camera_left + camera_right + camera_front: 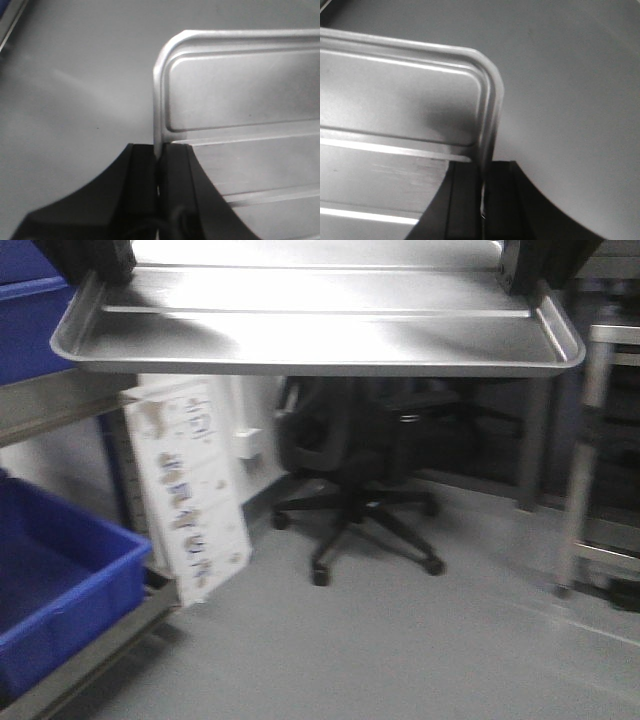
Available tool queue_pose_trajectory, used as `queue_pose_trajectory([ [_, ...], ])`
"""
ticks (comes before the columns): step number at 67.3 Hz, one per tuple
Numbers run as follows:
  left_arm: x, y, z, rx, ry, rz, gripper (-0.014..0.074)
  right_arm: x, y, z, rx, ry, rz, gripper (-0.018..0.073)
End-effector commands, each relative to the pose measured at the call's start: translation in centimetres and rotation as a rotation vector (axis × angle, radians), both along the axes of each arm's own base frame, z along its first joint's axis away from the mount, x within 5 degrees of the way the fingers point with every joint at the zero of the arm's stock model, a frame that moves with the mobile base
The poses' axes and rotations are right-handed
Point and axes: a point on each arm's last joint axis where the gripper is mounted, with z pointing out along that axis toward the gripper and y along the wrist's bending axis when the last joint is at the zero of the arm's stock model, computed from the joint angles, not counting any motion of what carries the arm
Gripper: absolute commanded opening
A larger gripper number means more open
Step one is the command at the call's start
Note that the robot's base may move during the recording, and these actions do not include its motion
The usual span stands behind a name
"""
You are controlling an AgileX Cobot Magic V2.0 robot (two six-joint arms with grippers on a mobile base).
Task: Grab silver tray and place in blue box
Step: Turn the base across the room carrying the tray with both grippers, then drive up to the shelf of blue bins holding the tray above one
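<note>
Silver tray (pixel 320 340) shiny, ridged, rounded corners; left gripper (pixel 158 157), right gripper (pixel 482 172) clamping rim.

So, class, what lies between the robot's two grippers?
The silver tray spans that stretch in the front view, left gripper and right gripper each pinching an end rim.

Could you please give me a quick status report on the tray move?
Both shut: left tool, right tool, on end rims of silver tray. Tray aloft, level; blue box down left. Ahead, office chair, seemingly clear of path.
</note>
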Motion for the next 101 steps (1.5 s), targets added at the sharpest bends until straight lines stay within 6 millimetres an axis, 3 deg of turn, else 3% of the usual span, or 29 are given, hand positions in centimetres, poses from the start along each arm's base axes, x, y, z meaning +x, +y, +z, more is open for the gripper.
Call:
queue_pose_trajectory([
  [1, -0.46, 0.84, 2.07, -0.004, -0.081, -0.007, -0.0105, -0.22, -0.93, 2.25, -0.013, -0.110, 0.011, 0.0059],
  [101, -0.47, 0.83, 2.07, -0.006, -0.080, -0.007, -0.0105, -0.22, -0.93, 2.25, -0.013, -0.110, 0.011, 0.0059],
])
